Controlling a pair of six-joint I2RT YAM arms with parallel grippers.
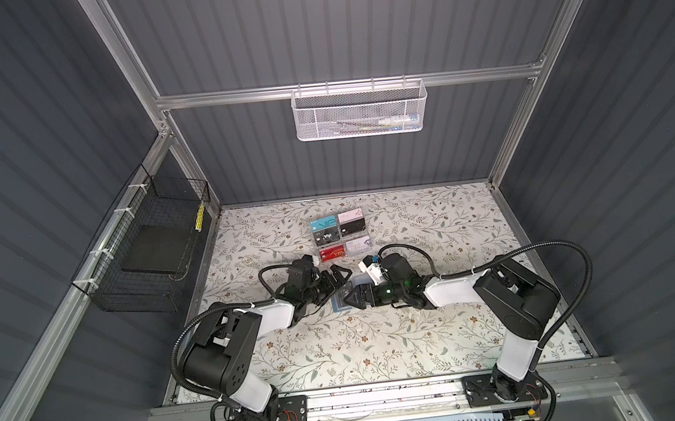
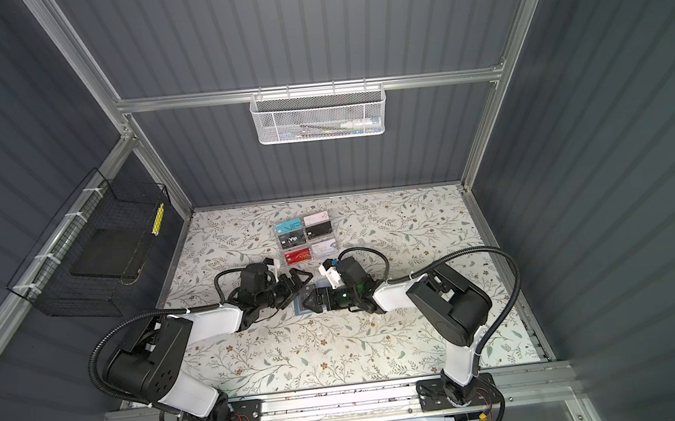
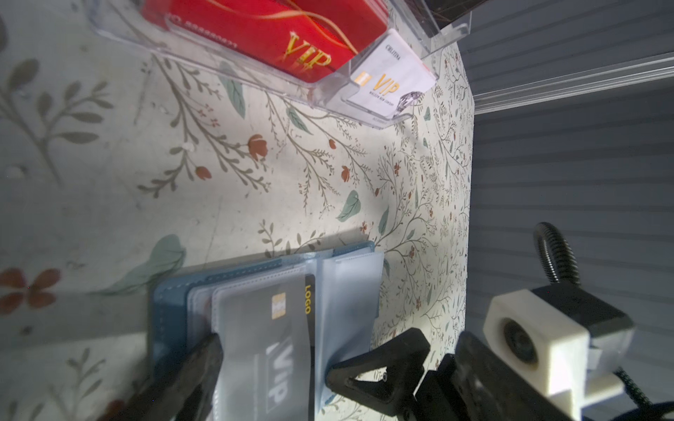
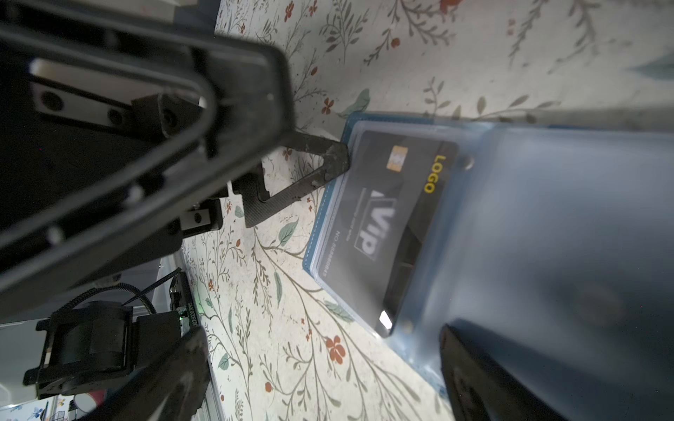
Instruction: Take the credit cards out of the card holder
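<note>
Plainly the black VIP credit card is not yet out. It sits in a translucent sleeve on one leaf of the open, slate-blue card holder, which lies flat on the floral surface, just in front of the clear acrylic rack of coloured cards. The card's long axis runs parallel to the holder's fold, near-to-far in both top views, so it lies crosswise to the reach of both arms. Only its gold-lettered long edge shows bare past the sleeve, and that edge faces the fold, toward the right arm's side; I judge the card must slide out that way. The left pincer stands released and turned on its side. Its lower finger is at the holder's outer edge, seemingly touching it, on the closed side of the sleeve opposite that bare edge. The right pincer is likewise released and grips nothing; it hangs right over the holder, so the top views show only slivers of blue. What looks like one of its fingers meets the facing sleeve page beside the fold. Both pincers are at the holder, but the right one looks nearer the bare edge. Whether other sleeves hold more cards cannot be told.
</note>
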